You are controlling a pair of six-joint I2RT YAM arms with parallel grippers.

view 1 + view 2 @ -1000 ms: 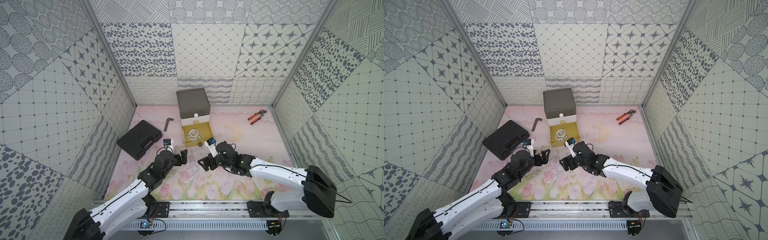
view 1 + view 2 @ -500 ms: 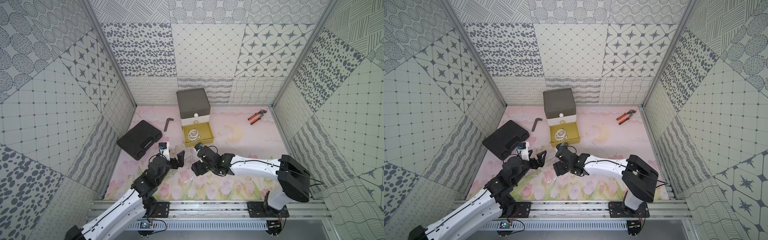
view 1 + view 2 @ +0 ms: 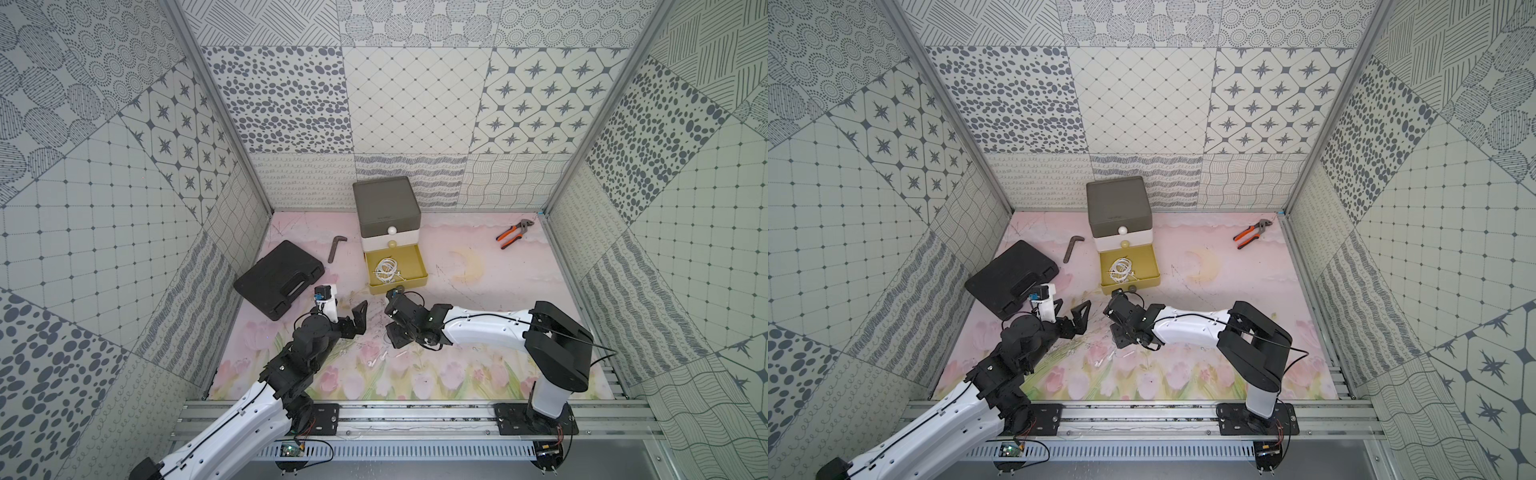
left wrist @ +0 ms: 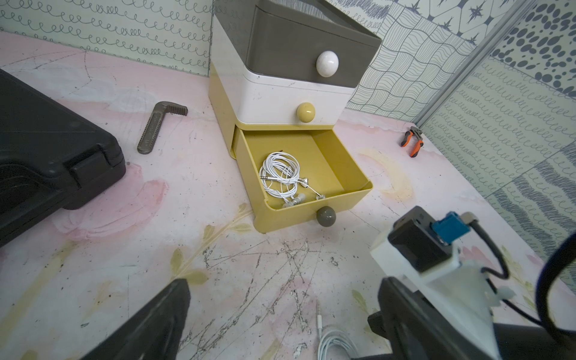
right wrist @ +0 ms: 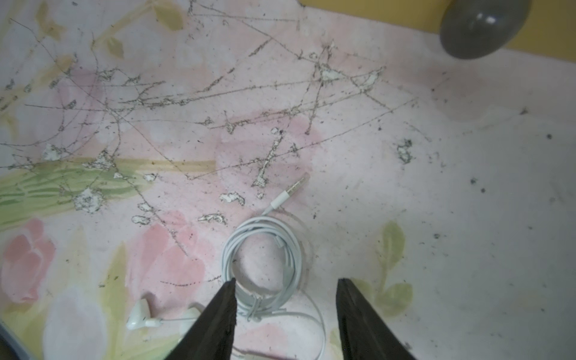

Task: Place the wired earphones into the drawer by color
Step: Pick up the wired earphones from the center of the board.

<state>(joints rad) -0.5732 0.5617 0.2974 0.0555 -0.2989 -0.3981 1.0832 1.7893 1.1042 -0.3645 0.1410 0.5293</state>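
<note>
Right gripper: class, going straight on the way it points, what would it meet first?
The right gripper would probably meet the coiled white earphones lying on the mat between its parted jaws; depth is unclear.

The drawer [image 3: 388, 216] is grey on top, white in the middle, mustard below, with white earphones [image 3: 387, 268] inside. A white coil [image 5: 265, 249] sits between the black right fingers [image 5: 218, 318]. The tabletop [image 3: 478, 291] is pink with tulips; case [image 3: 278, 278] black, pliers [image 3: 512, 235] orange-handled.

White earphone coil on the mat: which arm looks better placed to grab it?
The right: the right gripper straddles the white earphone coil, one finger each side. The left gripper is open but off to the side.
</note>
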